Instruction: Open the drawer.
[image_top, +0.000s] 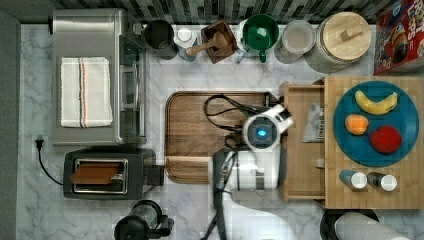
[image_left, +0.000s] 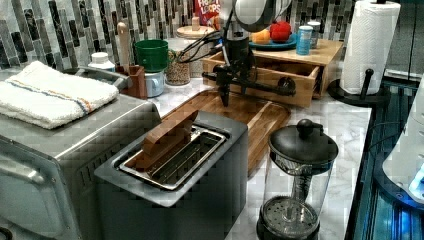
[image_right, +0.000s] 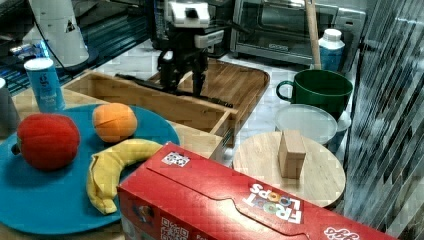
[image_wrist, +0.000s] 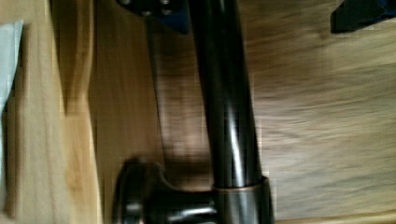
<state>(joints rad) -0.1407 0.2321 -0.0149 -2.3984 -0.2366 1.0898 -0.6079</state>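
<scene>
The light-wood drawer (image_top: 300, 167) stands pulled partway out of the bamboo cabinet (image_top: 370, 192), over the edge of a brown tray. Its front panel (image_left: 300, 97) (image_right: 192, 114) carries a long black bar handle (image_left: 267, 89) (image_right: 137, 80) (image_wrist: 226, 116). My gripper (image_left: 235, 92) (image_right: 185, 85) (image_wrist: 257, 11) points down at the handle with one finger on each side of the bar. It is open, with a gap between the bar and the fingers. In the top view my arm (image_top: 260, 132) covers most of the handle. A pale packet (image_top: 314, 122) lies inside the drawer.
The dark brown rounded tray (image_top: 190, 130) lies in front of the drawer. A toaster (image_top: 107, 172) and toaster oven (image_top: 95, 75) sit on the top view's left. A French press (image_left: 297, 185), paper towel roll (image_left: 370, 45) and blue fruit plate (image_top: 350, 147) are nearby.
</scene>
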